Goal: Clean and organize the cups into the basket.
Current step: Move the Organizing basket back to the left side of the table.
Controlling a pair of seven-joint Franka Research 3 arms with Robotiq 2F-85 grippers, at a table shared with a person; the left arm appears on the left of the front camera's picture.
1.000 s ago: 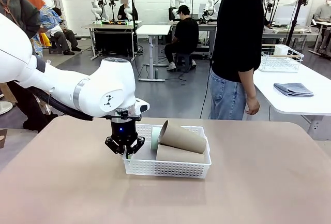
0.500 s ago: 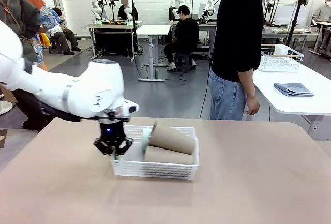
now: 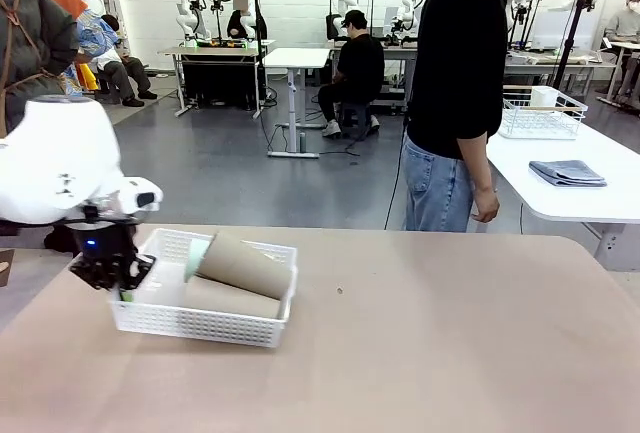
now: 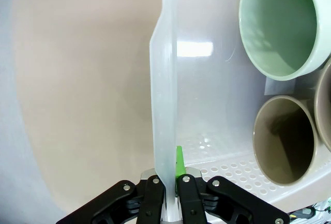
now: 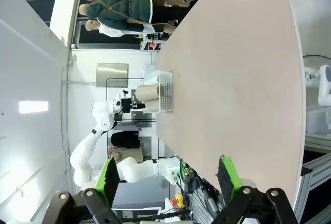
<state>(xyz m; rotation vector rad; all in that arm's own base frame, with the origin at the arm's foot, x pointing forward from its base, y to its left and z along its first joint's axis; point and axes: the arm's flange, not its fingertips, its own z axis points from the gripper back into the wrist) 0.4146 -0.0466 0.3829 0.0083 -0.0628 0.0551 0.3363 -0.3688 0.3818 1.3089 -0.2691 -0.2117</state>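
Observation:
The white lattice basket (image 3: 215, 325) sits at the table's left side with three cups lying in it. A tan cup (image 3: 245, 265) rests on top of a second tan cup (image 3: 235, 300), and a mint green cup (image 3: 196, 259) lies behind them. My left gripper (image 3: 121, 292) is shut on the basket's left end wall. The left wrist view shows that gripper (image 4: 168, 175) pinching the thin wall (image 4: 164, 94), with the mint cup's mouth (image 4: 279, 27) and a tan cup's mouth (image 4: 284, 141) facing me. My right gripper (image 5: 169, 180) hangs open above the table, holding nothing, far from the basket (image 5: 165, 99).
A person in a black shirt (image 3: 460, 83) stands at the table's far edge, hands off the table. A second white table (image 3: 570, 188) at the right carries a wire basket (image 3: 540, 113) and a folded grey cloth (image 3: 567, 172). Bare tabletop (image 3: 450, 333) stretches right of the basket.
My left arm has dragged the basket and its cups steadily leftward across the table, from the middle to the left side. The grip on the wall stayed shut.

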